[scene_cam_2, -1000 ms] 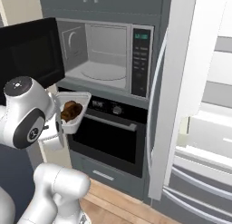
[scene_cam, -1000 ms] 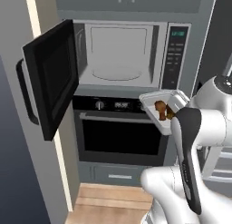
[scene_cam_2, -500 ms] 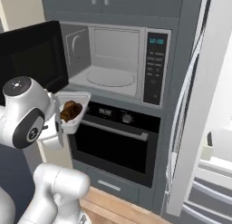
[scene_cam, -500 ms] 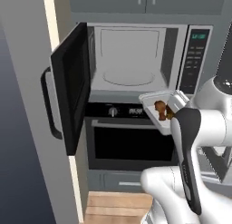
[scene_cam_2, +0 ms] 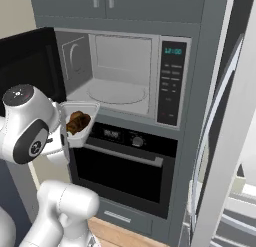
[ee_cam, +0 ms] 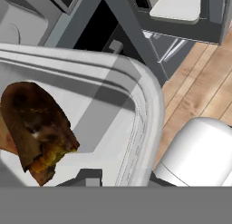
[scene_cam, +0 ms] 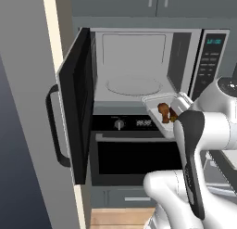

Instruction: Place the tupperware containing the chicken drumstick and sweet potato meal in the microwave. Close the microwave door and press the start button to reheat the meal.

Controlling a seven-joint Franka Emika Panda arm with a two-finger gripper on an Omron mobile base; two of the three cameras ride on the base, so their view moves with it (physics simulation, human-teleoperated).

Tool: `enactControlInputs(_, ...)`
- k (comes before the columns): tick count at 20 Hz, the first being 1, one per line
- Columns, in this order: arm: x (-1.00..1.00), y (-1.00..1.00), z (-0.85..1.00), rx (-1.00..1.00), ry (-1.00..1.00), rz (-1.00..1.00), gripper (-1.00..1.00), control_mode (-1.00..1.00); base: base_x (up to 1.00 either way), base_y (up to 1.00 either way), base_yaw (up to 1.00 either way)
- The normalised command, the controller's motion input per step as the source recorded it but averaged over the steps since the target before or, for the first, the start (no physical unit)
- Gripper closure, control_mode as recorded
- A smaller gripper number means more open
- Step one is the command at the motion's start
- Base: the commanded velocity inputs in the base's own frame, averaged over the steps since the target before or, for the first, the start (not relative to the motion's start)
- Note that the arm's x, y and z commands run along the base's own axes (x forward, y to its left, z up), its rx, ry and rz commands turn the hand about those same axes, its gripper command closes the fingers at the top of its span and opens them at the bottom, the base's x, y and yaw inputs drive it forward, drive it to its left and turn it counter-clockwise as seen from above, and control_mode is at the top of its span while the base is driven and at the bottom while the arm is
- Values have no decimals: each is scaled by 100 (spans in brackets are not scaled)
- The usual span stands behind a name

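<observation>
Left base view has the microwave door (scene_cam: 76, 107) swung wide open on the left, its bar handle facing outward, and the microwave (scene_cam: 152, 66) cavity bare to its glass turntable (scene_cam: 133, 86). Just right of and below the opening, in front of the oven (scene_cam: 134, 151) panel, the tupperware (scene_cam: 162, 113) hangs level with brown food (scene_cam: 165, 113) inside, carried at its near right end by the hand, whose fingers sit behind the white wrist. The hand appears clamped on the container's rim, though the contact itself cannot be made out. To do this step well, the arm should probably lift the container above the cavity floor, keep it flat, and slide it left and inward onto the turntable without clipping the door. Drumstick and sweet potato cannot be told apart.
</observation>
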Motion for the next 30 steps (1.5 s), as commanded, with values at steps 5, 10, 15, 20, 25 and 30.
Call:
enactControlInputs(5, 0, 0, 0, 0, 0, 0, 100, 100, 51, 27, -15)
enactControlInputs(10, 0, 0, 0, 0, 0, 0, 100, 100, 40, 30, -15)
enactControlInputs(15, 0, 0, 0, 0, 0, 0, 100, -100, 7, 19, -7)
enactControlInputs(20, 1, 0, -1, 0, 0, 0, 100, -100, 0, 0, 0)
enactControlInputs(25, 3, 0, 0, 0, 0, 0, 100, -100, 0, 0, 0)
enactControlInputs(30, 30, 0, 0, 0, 0, 0, 100, -100, 0, 0, 0)
